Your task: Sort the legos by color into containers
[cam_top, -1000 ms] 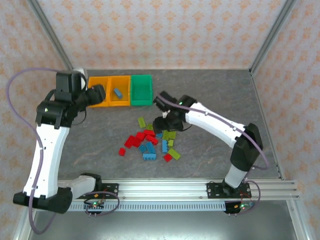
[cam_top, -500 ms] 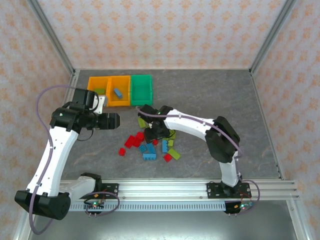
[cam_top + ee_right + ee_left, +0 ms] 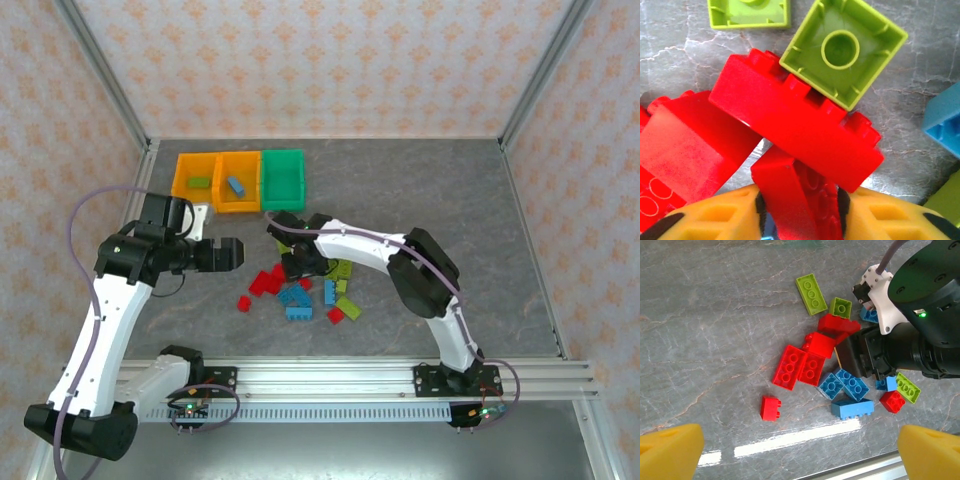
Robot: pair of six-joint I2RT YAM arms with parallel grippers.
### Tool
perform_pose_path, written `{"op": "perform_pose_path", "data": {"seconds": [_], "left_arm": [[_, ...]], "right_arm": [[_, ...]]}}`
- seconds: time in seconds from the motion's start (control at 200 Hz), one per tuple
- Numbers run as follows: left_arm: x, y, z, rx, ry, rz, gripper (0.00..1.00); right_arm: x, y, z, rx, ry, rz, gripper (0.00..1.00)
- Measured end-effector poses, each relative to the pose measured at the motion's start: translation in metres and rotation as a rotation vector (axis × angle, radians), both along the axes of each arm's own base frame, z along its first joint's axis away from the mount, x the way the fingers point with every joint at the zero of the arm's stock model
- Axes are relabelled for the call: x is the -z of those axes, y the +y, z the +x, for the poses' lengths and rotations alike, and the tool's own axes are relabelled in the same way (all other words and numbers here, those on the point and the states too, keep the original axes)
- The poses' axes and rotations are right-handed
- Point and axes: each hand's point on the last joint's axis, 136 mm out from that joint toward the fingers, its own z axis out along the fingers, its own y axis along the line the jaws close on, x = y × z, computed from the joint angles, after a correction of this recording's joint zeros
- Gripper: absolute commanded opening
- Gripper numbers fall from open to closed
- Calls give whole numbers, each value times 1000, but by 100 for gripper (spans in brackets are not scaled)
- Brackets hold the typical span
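Grey marbled stone-look table (image 3: 430,190) is carrying three open-top plastic bins (image 3: 240,155) at its far left, two orange, one green. Loose red, blue and lime plastic bricks (image 3: 297,295) are lying mid-table. Left tool (image 3: 800,450) is hovering above them, fingers wide apart. Right tool (image 3: 800,215) is clamping one red brick (image 3: 800,197) there.

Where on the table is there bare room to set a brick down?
Bare table spans the right side, from the green bin to the right wall, and the strip between the lego pile and the front rail. Crowded: the pile itself, where the right hand grips a red brick.
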Motion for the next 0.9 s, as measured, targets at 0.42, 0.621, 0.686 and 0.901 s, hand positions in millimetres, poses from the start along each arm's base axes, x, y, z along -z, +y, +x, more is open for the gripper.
{"op": "perform_pose_path", "data": {"seconds": [0.42,0.621,0.686,0.901], "left_arm": [[7,-1,3,-57,9,-39,100],[1,2,-1,-85,-19,-42,100],[0,4,-1,-96,-23,-38,100],[5,13,3,-172,0,-18,100]], "right_arm": [[-15,-5,2,71,-26,15,18],[-81,-7,8,96,-135,129,16],[-108,-7,14,107,-199,172,17],[-186,14,80,223,-423,312,15]]}}
